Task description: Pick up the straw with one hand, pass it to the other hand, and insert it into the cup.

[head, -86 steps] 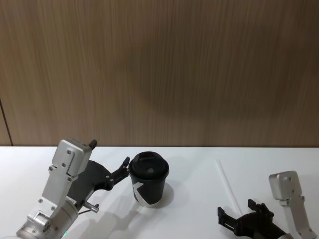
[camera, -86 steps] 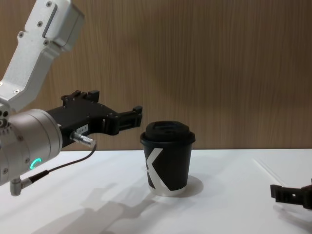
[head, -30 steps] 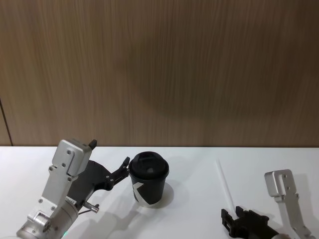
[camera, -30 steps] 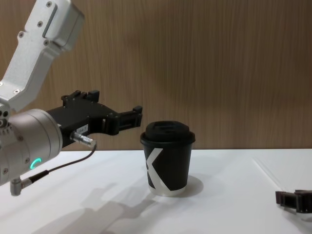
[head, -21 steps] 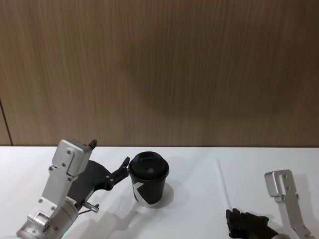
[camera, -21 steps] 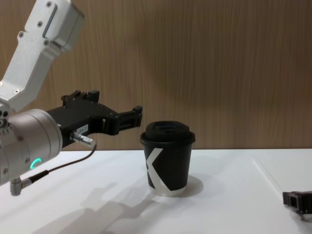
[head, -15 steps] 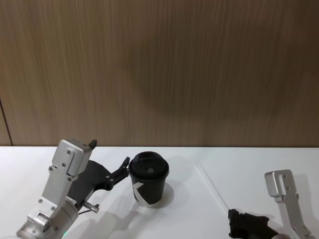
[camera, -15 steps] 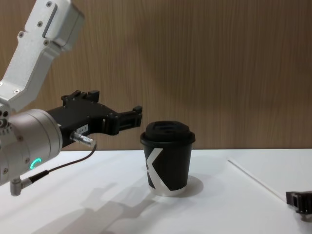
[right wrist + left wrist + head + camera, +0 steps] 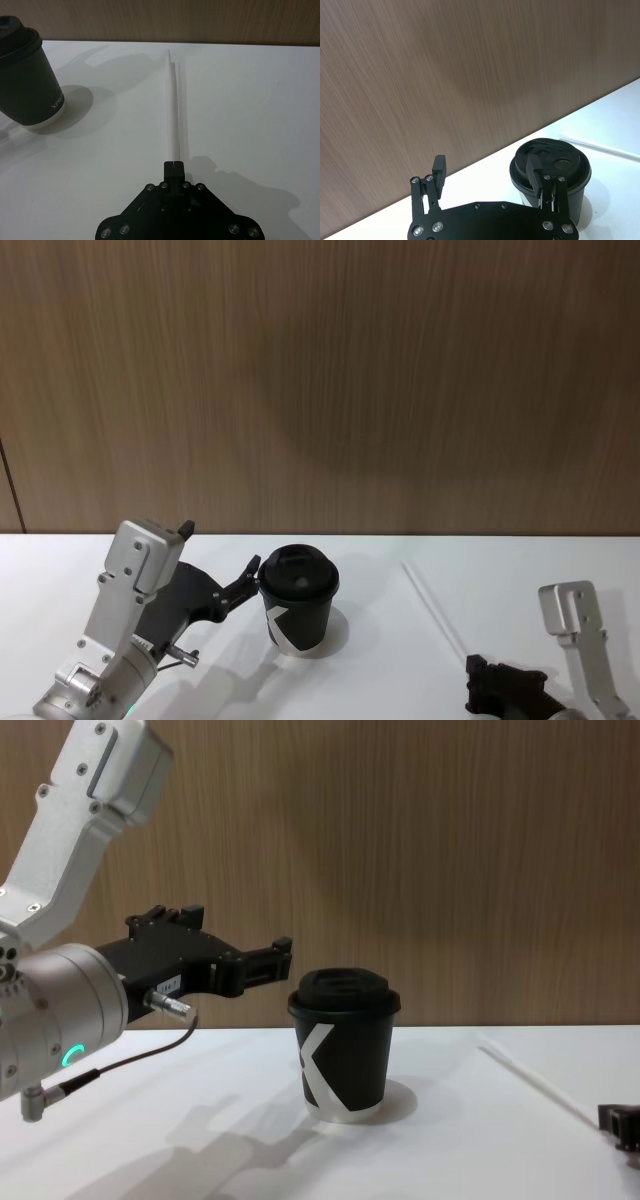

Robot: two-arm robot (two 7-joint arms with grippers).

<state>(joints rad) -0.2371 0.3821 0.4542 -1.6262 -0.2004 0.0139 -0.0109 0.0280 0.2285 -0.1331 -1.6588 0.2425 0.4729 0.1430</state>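
Observation:
The black lidded cup [image 9: 298, 608] [image 9: 345, 1045] stands on the white table at centre. My left gripper [image 9: 218, 550] [image 9: 486, 165], with silver wrist and green ring, hovers open just left of the cup, one fingertip [image 9: 534, 167] close by the cup [image 9: 555, 162] lid. The white straw [image 9: 432, 606] [image 9: 538, 1082] [image 9: 173, 100] runs from right of the cup [image 9: 27, 75] toward the table's near right. My right gripper [image 9: 480, 680] [image 9: 174, 165] [image 9: 612, 1118] is shut on its near end, low over the table. A thin shadow lies beside the straw.
A white table [image 9: 380, 660] carries everything, backed by a brown wood-grain wall [image 9: 320, 390]. A thin grey cable with a metal plug [image 9: 165, 1007] hangs under the left wrist. Bare table lies between the cup and the straw.
The right gripper has gone from open to shut on the straw's near end. The straw's far end swung left toward the cup. The left arm has not moved.

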